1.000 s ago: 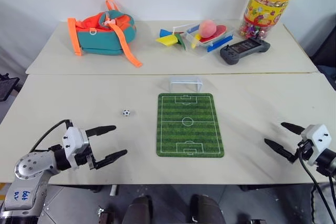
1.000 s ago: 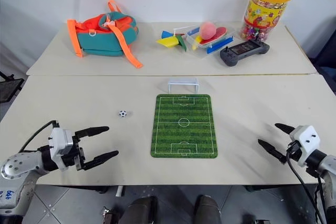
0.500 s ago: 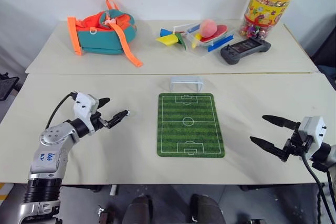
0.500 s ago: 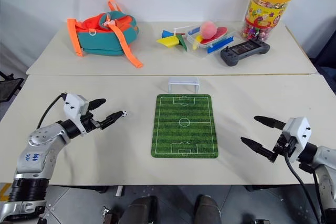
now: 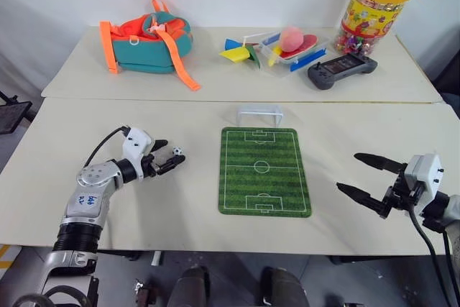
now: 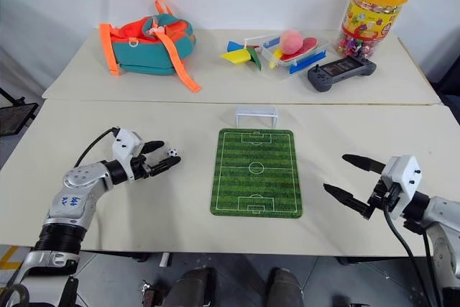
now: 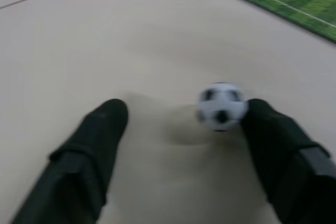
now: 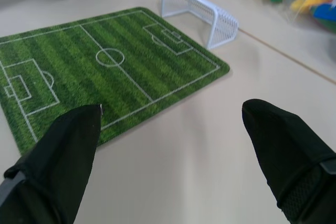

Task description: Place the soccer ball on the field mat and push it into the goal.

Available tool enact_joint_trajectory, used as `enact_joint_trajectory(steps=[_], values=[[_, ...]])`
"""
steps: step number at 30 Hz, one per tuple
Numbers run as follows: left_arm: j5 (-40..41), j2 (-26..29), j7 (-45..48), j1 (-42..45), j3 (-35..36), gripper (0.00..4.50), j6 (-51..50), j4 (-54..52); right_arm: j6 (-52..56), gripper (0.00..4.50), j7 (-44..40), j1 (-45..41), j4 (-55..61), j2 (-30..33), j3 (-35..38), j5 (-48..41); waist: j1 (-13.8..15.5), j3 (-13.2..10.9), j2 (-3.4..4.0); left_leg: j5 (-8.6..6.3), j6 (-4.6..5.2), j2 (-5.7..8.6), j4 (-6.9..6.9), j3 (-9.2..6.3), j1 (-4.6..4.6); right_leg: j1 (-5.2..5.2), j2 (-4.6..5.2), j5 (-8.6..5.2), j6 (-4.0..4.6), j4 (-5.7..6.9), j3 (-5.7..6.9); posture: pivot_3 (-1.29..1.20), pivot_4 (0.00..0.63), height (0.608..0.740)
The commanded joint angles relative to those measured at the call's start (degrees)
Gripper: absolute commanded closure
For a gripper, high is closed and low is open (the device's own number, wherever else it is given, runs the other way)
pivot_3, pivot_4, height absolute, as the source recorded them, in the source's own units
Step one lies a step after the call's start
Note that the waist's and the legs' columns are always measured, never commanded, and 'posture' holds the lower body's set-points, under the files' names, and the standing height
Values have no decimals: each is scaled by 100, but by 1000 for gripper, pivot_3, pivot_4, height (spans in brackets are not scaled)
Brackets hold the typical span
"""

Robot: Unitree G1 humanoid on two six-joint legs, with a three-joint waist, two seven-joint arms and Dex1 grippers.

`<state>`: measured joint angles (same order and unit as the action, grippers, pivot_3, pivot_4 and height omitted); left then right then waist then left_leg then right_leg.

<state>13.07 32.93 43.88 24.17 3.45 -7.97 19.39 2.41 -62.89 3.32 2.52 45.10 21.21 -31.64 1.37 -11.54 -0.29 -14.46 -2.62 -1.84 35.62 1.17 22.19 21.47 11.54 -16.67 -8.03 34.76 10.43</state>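
Observation:
The tiny black-and-white soccer ball (image 5: 176, 152) lies on the table left of the field mat (image 5: 264, 170). My left gripper (image 7: 184, 109) is open around it. In the left wrist view the ball (image 7: 221, 106) rests against one finger (image 7: 273, 140), with a clear gap to the other finger (image 7: 97, 140). The white goal (image 5: 259, 114) stands just beyond the mat's far end. To the right of the mat, above the table, my right gripper (image 5: 348, 172) hangs wide open and holds nothing.
On the far table sit an orange-and-teal backpack (image 5: 147, 37), a tray of toys with a pink ball (image 5: 291, 37), a black game controller (image 5: 341, 70) and a yellow-lidded jar (image 5: 374, 8). A seam (image 5: 215, 100) runs between the two tables.
My left gripper has reached forward to the soccer ball and its fingers have narrowed around it. The right gripper rose and shifted a little toward the mat, still open.

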Motion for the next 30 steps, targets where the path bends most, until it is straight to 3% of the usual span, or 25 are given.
enact_joint_trajectory(steps=[1, 6, 12, 17, 23, 30], values=[[-99, 19, 96, 77, -33, 2070, 97, 131, 18, 0, -3, 2, 193, 111, 305, -95, -4, 0, 0, 0, 0, 0, 1, 2, -2, 0, 0, 0, 0, 0, -2, 0, 150, 740], [-98, -68, 206, 171, -42, 3599, 356, 308, 66, 0, -47, -7, 188, 147, 356, -85, -3, 0, 0, -2, 4, 0, 24, 4, -1, 1, 1, 1, 1, -4, -9, 0, 150, 740], [-100, -19, 321, 230, 4, 3649, 559, 407, 111, 0, -84, -38, 175, 190, 415, -71, -4, 0, 0, -7, 13, 0, 38, 8, 1, 0, 1, 7, -1, -2, -17, 0, 150, 740], [250, -74, 920, 52, -87, 3649, 502, -296, 151, 0, -145, -25, 189, 228, 480, -135, -2, 0, 0, -9, 16, 0, 38, 13, 1, 2, 1, 10, -3, -2, -21, 0, 150, 740], [536, -285, 1312, -289, -732, 3649, -204, -1948, 477, 0, -702, 404, 732, 344, 663, -628, 20, 0, 0, -20, 27, 0, 44, 15, 10, -1, 0, 17, -13, 3, -28, 0, 150, 740], [-26, -896, 1055, -265, -1586, 3649, -155, -2072, 490, 0, -1031, 1302, 1341, 152, 1004, -869, 27, -2, -3, -27, 35, 2, 53, 21, 11, -2, 0, 19, -17, -25, -36, 0, 150, 740]])
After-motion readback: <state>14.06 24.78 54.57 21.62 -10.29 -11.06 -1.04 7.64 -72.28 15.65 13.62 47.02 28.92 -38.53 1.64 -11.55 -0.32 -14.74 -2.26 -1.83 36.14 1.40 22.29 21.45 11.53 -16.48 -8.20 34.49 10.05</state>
